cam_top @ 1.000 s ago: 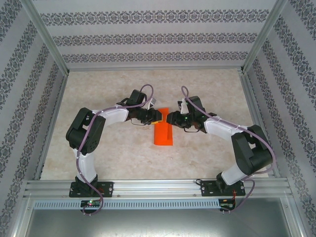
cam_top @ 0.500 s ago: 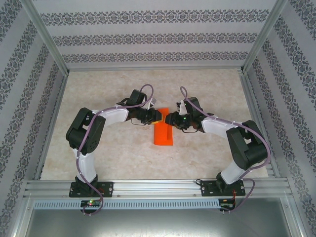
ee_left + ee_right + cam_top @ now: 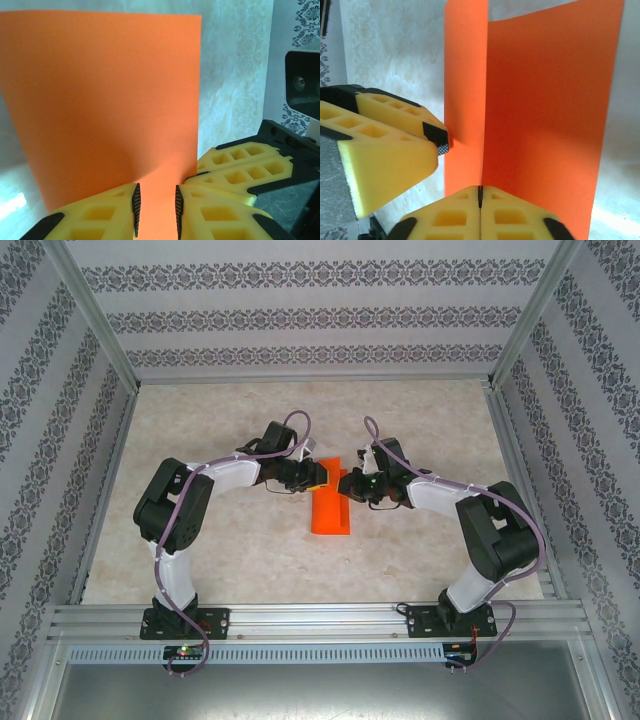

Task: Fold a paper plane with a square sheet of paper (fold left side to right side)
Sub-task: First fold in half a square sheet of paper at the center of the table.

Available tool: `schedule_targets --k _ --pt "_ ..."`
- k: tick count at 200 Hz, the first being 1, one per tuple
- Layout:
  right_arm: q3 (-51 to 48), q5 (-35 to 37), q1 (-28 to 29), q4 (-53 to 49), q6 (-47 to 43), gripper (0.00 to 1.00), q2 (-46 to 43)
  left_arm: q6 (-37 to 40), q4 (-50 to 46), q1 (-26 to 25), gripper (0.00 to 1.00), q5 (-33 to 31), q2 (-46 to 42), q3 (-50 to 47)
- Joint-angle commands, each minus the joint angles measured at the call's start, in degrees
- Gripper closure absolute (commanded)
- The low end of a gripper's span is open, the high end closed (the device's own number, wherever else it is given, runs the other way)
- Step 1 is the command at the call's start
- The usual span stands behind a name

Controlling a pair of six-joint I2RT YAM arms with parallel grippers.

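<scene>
The square sheet of paper (image 3: 332,512) is a narrow, bright orange rectangle lying mid-table between the two arms. My left gripper (image 3: 318,476) is at its far left corner. In the left wrist view, that gripper (image 3: 155,205) has its jaws a small gap apart over the orange paper (image 3: 100,100), which shows through the gap. My right gripper (image 3: 347,483) faces it from the right. Its jaws (image 3: 480,192) are shut on the edge of a raised paper layer (image 3: 545,110). The left gripper's fingers (image 3: 390,155) touch the lower layer's left side.
The marbled tabletop (image 3: 420,570) is bordered by patterned walls and a metal frame rail (image 3: 320,620) at the near edge. The right gripper's yellow fingers (image 3: 240,172) sit close beside the left one's, and both arms' elbows bend outward.
The right gripper's jaws have closed, from apart to fully together, on the paper's edge. The right arm shifted slightly. The left gripper and the paper stayed where they were.
</scene>
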Motion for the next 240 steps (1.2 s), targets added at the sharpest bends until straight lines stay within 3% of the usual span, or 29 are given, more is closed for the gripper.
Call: schedule_targets --k 1,25,48,136,173,196,240 --pt "1.6 2.8 0.8 -3.6 -2.7 0.99 1.2 2.3 -2.8 -0.6 0.66 -2.7 -3.9 -0.2" --pt "2.8 5.6 0.8 -6.8 -4.8 0.99 2.2 3.6 -4.5 -0.6 0.52 -6.0 -6.6 -2.1" --pt "3.8 8.1 0.8 -8.8 -6.2 0.98 3.4 3.8 -6.5 -0.6 0.45 -9.1 -7.5 -3.6" --pt "5.0 9.7 0.9 -9.2 -7.4 0.97 6.1 0.7 -2.8 -3.0 0.39 -8.7 -0.7 -4.1" --pt "4.6 9.8 1.0 -8.8 -7.7 0.94 5.5 1.3 -3.8 -3.2 0.48 -10.0 1.6 -3.2" --pt "3.8 11.8 1.0 -9.1 -8.0 0.81 3.1 2.0 -5.3 -3.3 0.56 -11.6 2.4 -3.1" --pt "1.9 19.9 0.3 -12.8 -10.3 0.6 -4.0 3.5 -7.4 -3.5 0.56 -12.4 2.9 -2.8"
